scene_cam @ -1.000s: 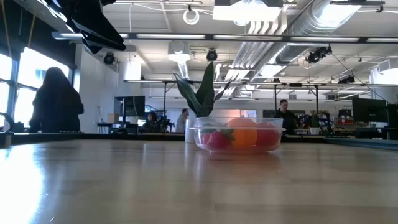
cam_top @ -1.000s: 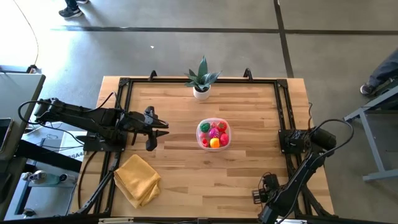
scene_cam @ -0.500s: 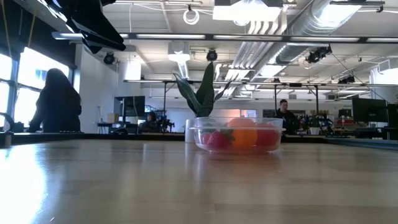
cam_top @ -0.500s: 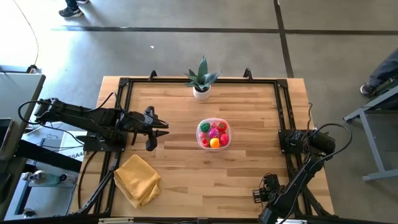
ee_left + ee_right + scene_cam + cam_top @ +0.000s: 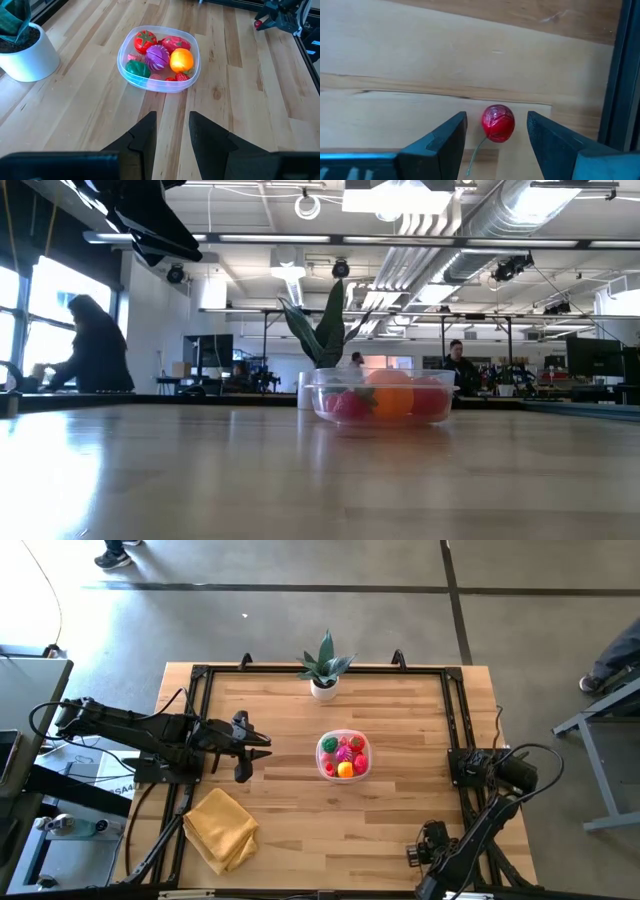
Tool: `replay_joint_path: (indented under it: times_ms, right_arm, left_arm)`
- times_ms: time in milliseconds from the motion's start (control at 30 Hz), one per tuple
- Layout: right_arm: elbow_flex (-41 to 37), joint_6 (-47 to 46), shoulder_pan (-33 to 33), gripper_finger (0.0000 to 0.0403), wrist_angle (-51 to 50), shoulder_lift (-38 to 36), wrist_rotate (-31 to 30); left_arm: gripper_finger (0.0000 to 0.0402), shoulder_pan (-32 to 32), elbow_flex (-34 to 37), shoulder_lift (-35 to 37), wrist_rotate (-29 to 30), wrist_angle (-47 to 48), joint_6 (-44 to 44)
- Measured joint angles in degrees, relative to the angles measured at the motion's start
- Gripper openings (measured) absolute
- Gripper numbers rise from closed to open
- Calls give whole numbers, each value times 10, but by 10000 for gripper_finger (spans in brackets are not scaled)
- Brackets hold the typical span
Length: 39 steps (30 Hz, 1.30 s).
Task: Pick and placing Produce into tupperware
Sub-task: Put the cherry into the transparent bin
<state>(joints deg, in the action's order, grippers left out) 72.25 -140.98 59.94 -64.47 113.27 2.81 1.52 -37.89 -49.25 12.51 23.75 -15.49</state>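
Note:
The clear tupperware (image 5: 343, 755) stands on its base at mid-table, holding several toy produce pieces: red ones, a green, a magenta and an orange (image 5: 181, 60). In the low view the tub (image 5: 380, 398) sits before the plant. My left gripper (image 5: 262, 747) is open, hovering left of the tub and pointing at it (image 5: 172, 125). My right gripper (image 5: 496, 117) is open at the table's right rail (image 5: 462, 768). A small red cherry-like toy with a thin stem (image 5: 498, 122) lies on the wood between its fingers, with gaps on both sides.
A potted green plant in a white pot (image 5: 324, 668) stands near the far edge. A folded yellow cloth (image 5: 220, 828) lies at the near left corner. A black frame rail (image 5: 620, 75) runs close beside the cherry. People move in the room behind.

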Motion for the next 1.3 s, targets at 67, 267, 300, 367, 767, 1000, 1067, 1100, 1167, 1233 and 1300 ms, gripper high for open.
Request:
replay_joint_path:
  times_ms: [67, 267, 300, 367, 767, 1000, 1067, 1100, 1167, 1233, 1300]
  right_arm:
    - [0, 2, 1, 202, 1, 0, -6]
    - [0, 5, 0, 179, 8, 0, -14]
    - [0, 5, 0, 174, 9, 0, -16]
    - [0, 6, 0, 166, 10, 0, -20]
    - [0, 13, -3, 147, 17, 0, -28]
    - [0, 13, -5, 138, 19, 0, -32]
    - [0, 16, -7, 138, 20, 0, -32]
    - [0, 18, -7, 138, 21, 0, -33]
    - [0, 20, -9, 137, 22, 0, -37]
    - [0, 22, -10, 137, 24, 0, -38]
    - [0, 24, -10, 137, 25, 0, -42]
  left_arm:
    - [106, 0, 0, 0, 0, 0, 0]
    - [106, 0, 0, 0, 0, 0, 0]
    - [106, 0, 0, 0, 0, 0, 0]
    - [106, 0, 0, 0, 0, 0, 0]
    - [106, 0, 0, 0, 0, 0, 0]
    - [106, 0, 0, 0, 0, 0, 0]
    - [106, 0, 0, 0, 0, 0, 0]
    - [106, 0, 0, 0, 0, 0, 0]
    - [106, 0, 0, 0, 0, 0, 0]
    - [106, 0, 0, 0, 0, 0, 0]
    - [106, 0, 0, 0, 0, 0, 0]
